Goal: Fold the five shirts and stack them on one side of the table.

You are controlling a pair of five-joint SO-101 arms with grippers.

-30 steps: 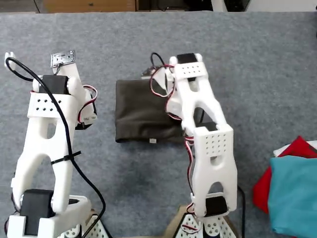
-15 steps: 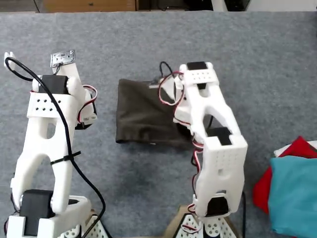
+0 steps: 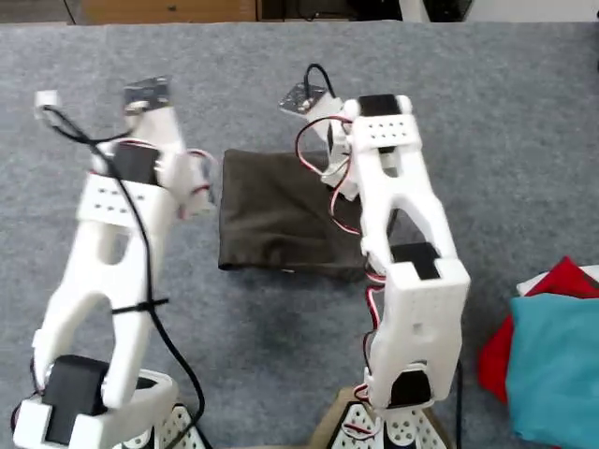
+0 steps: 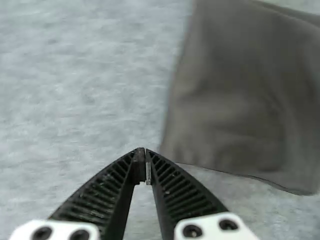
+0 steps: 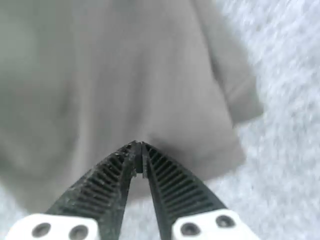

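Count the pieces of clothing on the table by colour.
Dark brown shirt: 1
Red shirt: 1
Teal shirt: 1
White cloth, a sliver at the edge: 1
Total: 4 in sight

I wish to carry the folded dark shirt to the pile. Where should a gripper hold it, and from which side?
Probably its left edge: the dark shirt lies flat, that edge free on the table, with the left gripper shut just beside it. Come low from the left.
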